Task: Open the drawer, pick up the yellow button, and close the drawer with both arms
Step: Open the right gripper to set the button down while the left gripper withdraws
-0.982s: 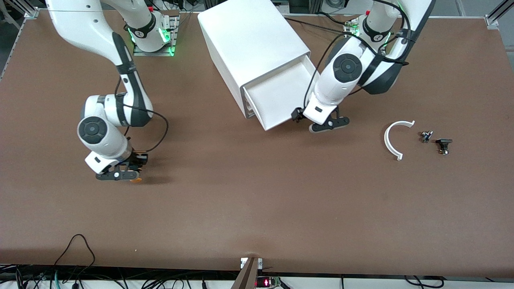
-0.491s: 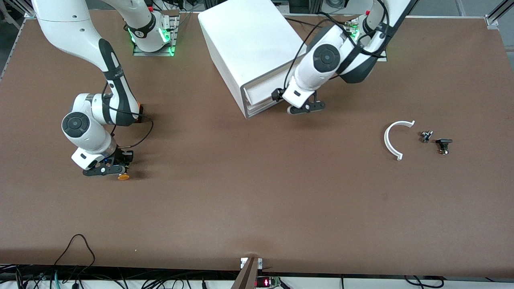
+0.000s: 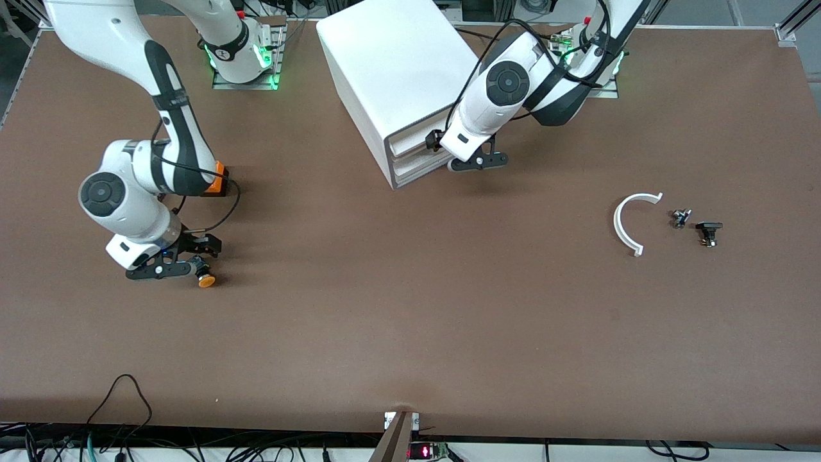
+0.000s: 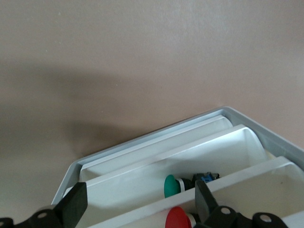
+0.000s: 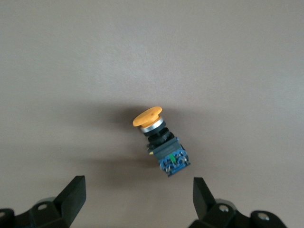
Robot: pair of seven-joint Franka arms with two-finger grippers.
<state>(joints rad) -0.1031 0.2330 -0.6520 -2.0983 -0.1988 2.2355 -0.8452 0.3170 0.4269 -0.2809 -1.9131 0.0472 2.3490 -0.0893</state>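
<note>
Toward the right arm's end of the table (image 3: 410,333) we see the right gripper (image 3: 168,268) low over the brown surface, its fingers (image 5: 71,197) spread wide and holding nothing. The button (image 3: 205,280) lies on its side on the table just beside this gripper, toward the edge nearest the front camera; in the right wrist view the button (image 5: 159,140) rests between the lines of the two open fingers but a little ahead of their tips, not touching them, with its orange cap pointing away from the gripper. An orange block (image 3: 217,179) sits near the right arm, farther from the front camera than the button. Near the middle of the edge where the bases stand we see the white cabinet (image 3: 397,70), and the drawer (image 3: 412,145) looks pushed in. The left gripper (image 3: 478,160) is at the cabinet's front, its fingers (image 4: 76,206) wide apart and empty. In the left wrist view we see a green button (image 4: 171,185) and a red button (image 4: 178,219) in the lower drawers. Toward the left arm's end lie a white curved piece (image 3: 632,221) and two small black parts (image 3: 696,224).
</note>
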